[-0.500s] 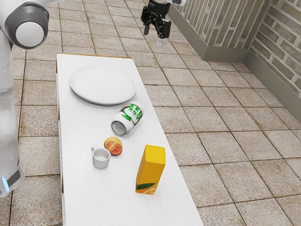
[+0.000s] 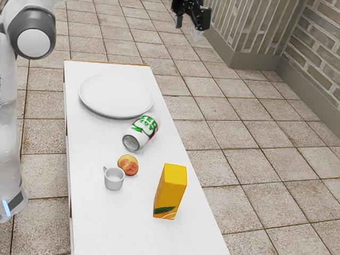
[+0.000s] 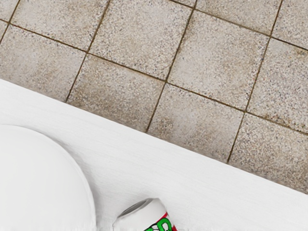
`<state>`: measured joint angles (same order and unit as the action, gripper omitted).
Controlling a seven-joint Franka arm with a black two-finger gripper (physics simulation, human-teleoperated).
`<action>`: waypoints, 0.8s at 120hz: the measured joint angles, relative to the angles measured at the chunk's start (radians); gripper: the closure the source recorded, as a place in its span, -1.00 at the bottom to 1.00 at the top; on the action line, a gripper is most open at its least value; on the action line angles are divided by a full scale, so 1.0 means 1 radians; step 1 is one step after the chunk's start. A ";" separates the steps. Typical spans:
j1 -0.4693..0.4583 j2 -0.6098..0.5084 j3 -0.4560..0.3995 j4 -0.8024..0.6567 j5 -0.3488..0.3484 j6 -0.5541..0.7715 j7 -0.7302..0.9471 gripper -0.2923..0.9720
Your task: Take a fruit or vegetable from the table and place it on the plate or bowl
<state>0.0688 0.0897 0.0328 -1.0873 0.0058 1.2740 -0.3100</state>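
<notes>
A small orange-red peach (image 2: 128,165) lies on the white table (image 2: 90,218), between a white cup and a can lying on its side. The white plate (image 2: 116,95) rests at the table's far end; its edge (image 3: 43,183) also shows in the wrist view. My black gripper (image 2: 188,27) hangs high above the tiled floor, well past the table's far right corner, far from the peach. Its fingers (image 2: 178,22) stand apart with nothing between them.
A green-and-white can (image 2: 141,133) lies tipped between plate and peach; its end (image 3: 147,217) shows in the wrist view. A white cup (image 2: 113,177) stands beside the peach. An orange juice carton (image 2: 170,191) stands upright near the table's right edge. Brick walls rise at the back right.
My gripper has moved up and toward the exterior view's right. The can has rolled slightly toward the exterior view's left. Peach, cup, carton and plate stayed put.
</notes>
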 joint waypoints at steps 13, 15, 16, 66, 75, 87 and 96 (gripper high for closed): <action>-0.049 0.067 -0.005 0.001 0.000 -0.007 -0.217 -0.54; -0.049 0.073 -0.005 0.001 0.001 -0.007 -0.247 -0.54; -0.049 0.077 -0.005 0.001 0.001 -0.007 -0.262 -0.54; -0.062 -0.101 0.001 -0.384 0.000 0.071 -0.784 -0.54; -0.063 -0.195 0.016 -0.560 0.000 0.143 -0.842 -0.54; -0.046 -0.222 0.022 -0.694 -0.002 0.241 -0.911 -0.54; -0.047 -0.231 0.014 -0.757 -0.008 0.307 -0.955 -0.54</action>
<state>0.0221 -0.1409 0.0471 -1.8441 -0.0018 1.5811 -1.2654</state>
